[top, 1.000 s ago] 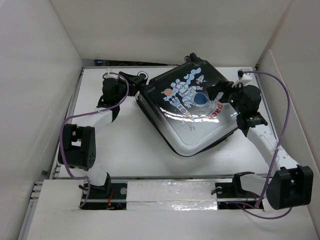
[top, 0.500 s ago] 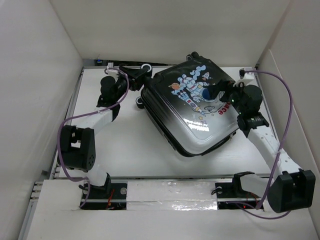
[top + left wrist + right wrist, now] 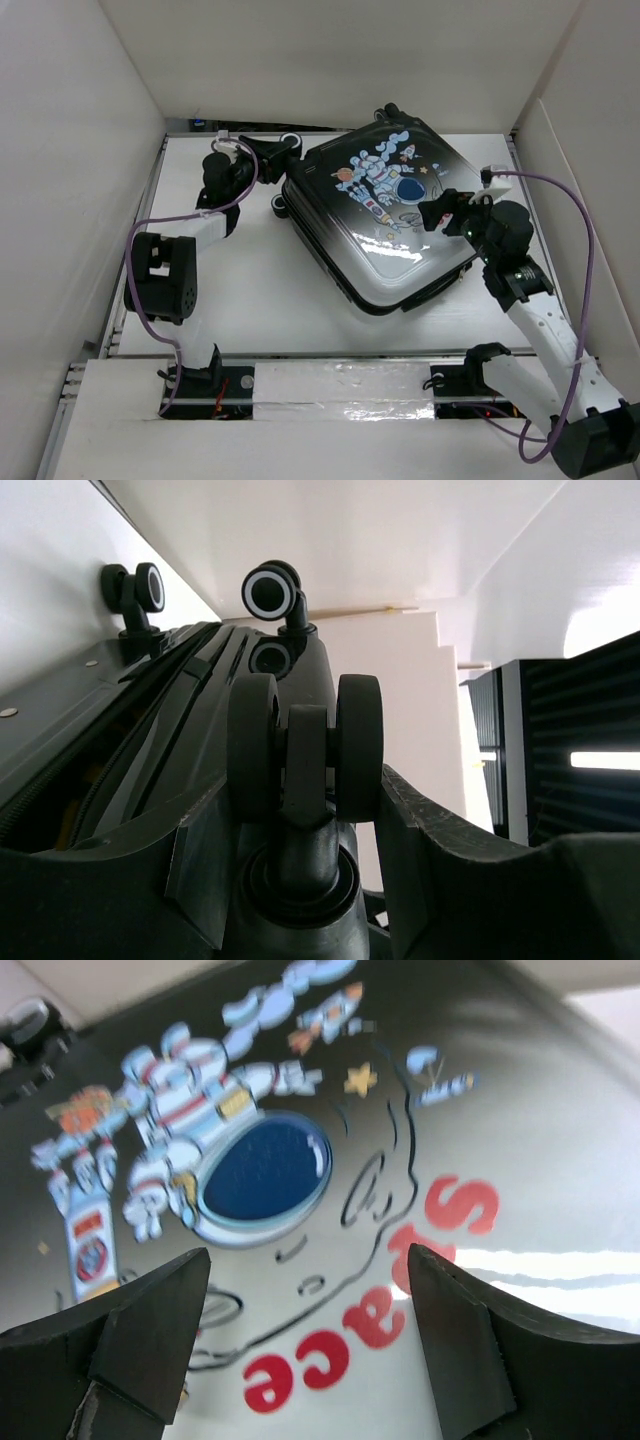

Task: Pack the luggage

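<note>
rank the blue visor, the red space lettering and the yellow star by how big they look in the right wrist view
1. red Space lettering
2. blue visor
3. yellow star
All three are printed on the luggage, so nearness to the camera barely skews this.

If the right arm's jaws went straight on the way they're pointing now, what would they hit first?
Most likely the glossy black-to-white hard-shell suitcase, near its red Space lettering, which shows between the open jaws. How near the shell is, the pictures leave unclear.
</note>
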{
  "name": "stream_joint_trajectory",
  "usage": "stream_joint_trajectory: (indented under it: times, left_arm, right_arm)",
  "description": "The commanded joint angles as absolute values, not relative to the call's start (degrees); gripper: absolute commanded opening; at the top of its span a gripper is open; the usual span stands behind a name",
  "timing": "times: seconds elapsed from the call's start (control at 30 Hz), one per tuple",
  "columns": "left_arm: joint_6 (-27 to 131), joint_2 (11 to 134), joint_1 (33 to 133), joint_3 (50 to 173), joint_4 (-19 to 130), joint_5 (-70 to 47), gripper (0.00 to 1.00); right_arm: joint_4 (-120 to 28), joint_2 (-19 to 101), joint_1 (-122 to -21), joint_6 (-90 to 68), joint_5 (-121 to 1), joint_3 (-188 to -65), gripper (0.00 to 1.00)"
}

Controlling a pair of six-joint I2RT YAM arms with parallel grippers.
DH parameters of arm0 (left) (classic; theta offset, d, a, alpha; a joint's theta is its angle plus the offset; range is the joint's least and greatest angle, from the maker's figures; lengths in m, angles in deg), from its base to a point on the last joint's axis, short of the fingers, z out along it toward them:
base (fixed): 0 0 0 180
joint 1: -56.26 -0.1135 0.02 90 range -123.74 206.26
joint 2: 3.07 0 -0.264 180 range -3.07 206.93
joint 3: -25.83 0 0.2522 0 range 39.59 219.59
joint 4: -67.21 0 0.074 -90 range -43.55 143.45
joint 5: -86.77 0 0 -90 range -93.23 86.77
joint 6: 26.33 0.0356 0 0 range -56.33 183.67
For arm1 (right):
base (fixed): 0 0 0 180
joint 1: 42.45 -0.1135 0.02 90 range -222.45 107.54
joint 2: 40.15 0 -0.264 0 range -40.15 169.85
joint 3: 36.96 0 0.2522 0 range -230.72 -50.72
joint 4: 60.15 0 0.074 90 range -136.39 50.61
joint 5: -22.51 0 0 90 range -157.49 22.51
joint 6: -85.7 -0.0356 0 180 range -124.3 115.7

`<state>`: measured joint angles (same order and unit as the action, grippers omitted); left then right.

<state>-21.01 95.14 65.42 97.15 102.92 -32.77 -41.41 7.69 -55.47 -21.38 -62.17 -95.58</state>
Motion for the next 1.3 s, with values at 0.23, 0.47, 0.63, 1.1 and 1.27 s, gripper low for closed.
stream_joint_trajectory:
  times: [0.23,0.47,0.63,1.1,1.27]
  left_arm:
    - [-23.5,91.8,65.0,95.3,115.2,-36.2,0.0]
    - [-23.3,92.5,65.0,93.4,115.4,-36.1,0.0]
    - [-21.0,92.4,63.8,92.0,113.4,-34.0,0.0]
    - [-11.2,96.6,60.7,99.2,103.0,-30.2,0.71]
    - [-6.7,94.3,58.1,102.7,96.6,-26.5,0.83]
  right_arm:
    - [-38.9,9.4,-56.4,-20.7,-66.8,-95.0,0.89]
    - [-40.0,9.5,-55.9,-20.6,-68.6,-94.3,0.92]
    - [-41.1,11.3,-55.9,-20.8,-67.9,-94.1,0.93]
    - [-43.6,9.2,-54.7,-23.4,-67.2,-94.9,0.94]
    - [-42.4,9.3,-54.1,-23.8,-67.2,-99.0,0.94]
